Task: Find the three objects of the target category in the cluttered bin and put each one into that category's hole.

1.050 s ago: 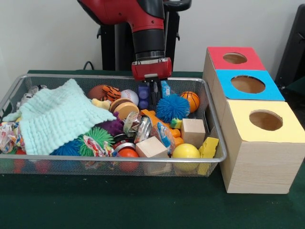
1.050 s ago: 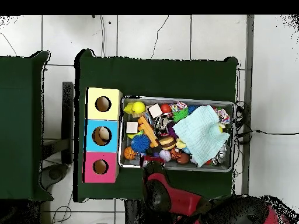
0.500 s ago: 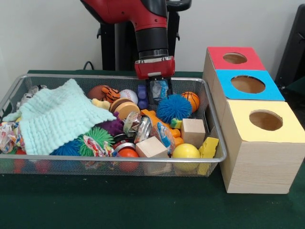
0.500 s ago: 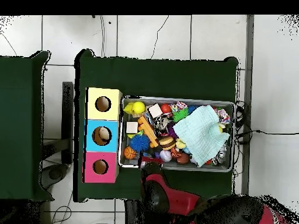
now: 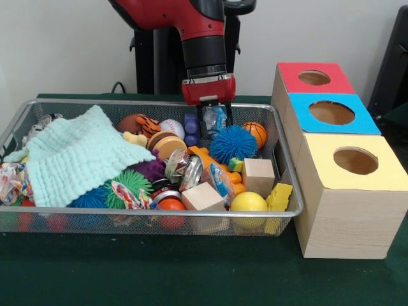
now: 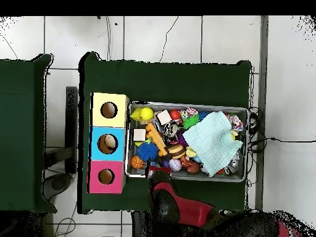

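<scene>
Green table, tool gripping blue packet

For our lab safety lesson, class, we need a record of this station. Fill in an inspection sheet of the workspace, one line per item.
Surface: green table cover, bare in front of the bin.
Job's things: wire mesh bin full of toys; beside it three wooden boxes, each with a round hole: red top, blue top, yellow top.
Clutter: mint cloth draped over the bin's left part; blue spiky ball, mini basketball, baseball, yellow ball, two wooden cubes.
Tool: low over the bin's far edge, holding a small blue packet.
Cables: dark cables on the tiled floor.
Surroundings: second green table, pale wall.
</scene>
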Action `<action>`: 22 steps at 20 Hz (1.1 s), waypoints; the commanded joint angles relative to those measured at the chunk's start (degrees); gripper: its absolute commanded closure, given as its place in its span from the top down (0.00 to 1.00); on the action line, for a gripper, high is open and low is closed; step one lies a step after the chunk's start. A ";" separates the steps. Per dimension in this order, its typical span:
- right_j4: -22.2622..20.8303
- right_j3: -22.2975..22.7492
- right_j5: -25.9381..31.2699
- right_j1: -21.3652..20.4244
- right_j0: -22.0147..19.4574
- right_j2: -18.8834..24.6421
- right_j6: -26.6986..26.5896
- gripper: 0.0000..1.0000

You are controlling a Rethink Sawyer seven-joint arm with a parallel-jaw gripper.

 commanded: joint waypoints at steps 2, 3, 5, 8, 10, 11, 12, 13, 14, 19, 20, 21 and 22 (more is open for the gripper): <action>1.13 4.38 28.51 1.79 0.30 5.68 5.47 1.00; 0.73 4.72 28.66 1.76 -0.18 5.84 5.71 1.00; -0.84 5.16 29.61 1.95 -1.43 6.23 5.33 1.00; -1.61 6.50 32.50 0.22 -2.76 7.12 4.77 1.00; -1.71 6.95 34.92 -0.47 -3.74 8.19 4.22 1.00; -1.68 6.82 35.90 -0.38 -4.10 8.66 3.95 1.00; -1.90 6.78 36.14 -0.08 -4.35 8.78 3.84 1.00; -2.11 6.74 36.39 0.23 -4.59 8.91 3.74 1.00; -2.58 6.62 36.28 0.88 -5.00 9.06 3.62 1.00; -3.87 5.39 35.29 3.49 -4.80 8.28 3.42 1.00; -4.05 4.96 34.26 4.21 -4.22 7.65 3.75 1.00; -4.21 4.59 33.60 4.57 -3.81 7.25 3.83 1.00; -4.44 4.07 32.15 5.51 -3.28 6.56 4.22 1.00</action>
